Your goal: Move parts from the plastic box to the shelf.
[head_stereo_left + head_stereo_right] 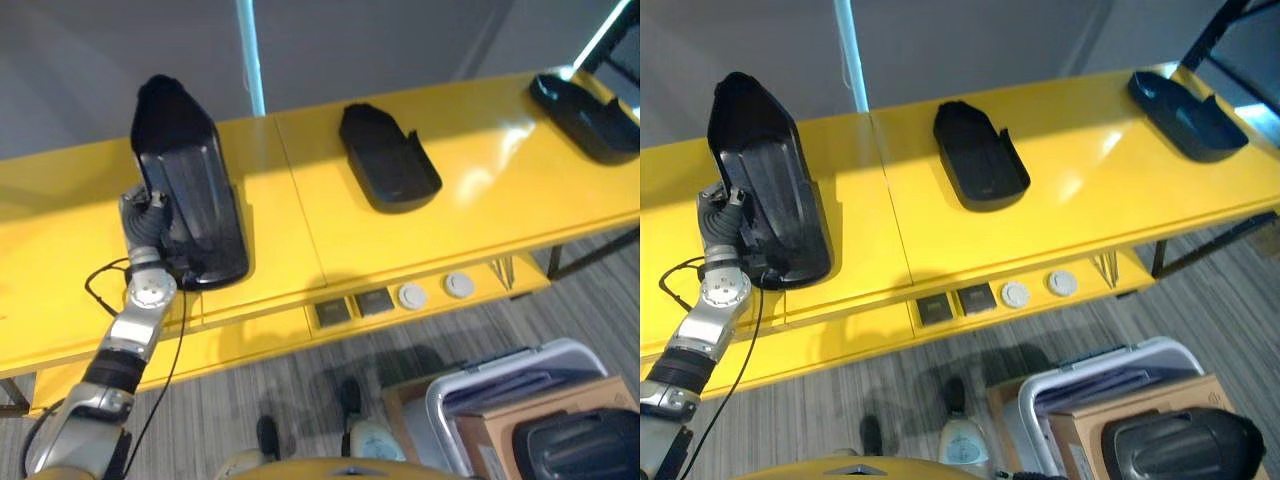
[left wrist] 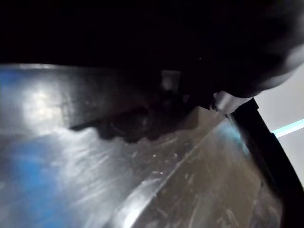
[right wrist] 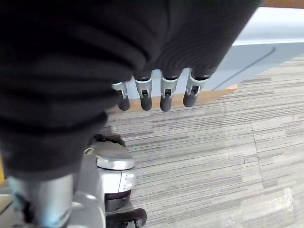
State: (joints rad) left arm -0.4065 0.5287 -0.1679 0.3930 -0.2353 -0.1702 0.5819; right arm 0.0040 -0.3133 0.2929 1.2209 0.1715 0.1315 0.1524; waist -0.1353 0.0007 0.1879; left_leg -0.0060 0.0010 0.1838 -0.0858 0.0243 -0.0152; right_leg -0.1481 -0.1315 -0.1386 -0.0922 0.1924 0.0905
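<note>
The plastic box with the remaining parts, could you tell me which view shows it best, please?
The right eye view: the plastic box sits on the floor at lower right with its white rim, a cardboard box and a black part inside. The left eye view shows the same, cut nearer the edge. The left wrist view gives nothing recognisable of it, the right one only part of its rim and side.

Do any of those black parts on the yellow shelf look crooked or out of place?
Yes: the leftmost black part stands tilted up against the left robot hand, while the other two lie flat.

Grey striped carpet under everything – cardboard box near right, light-blue pole far back.
</note>
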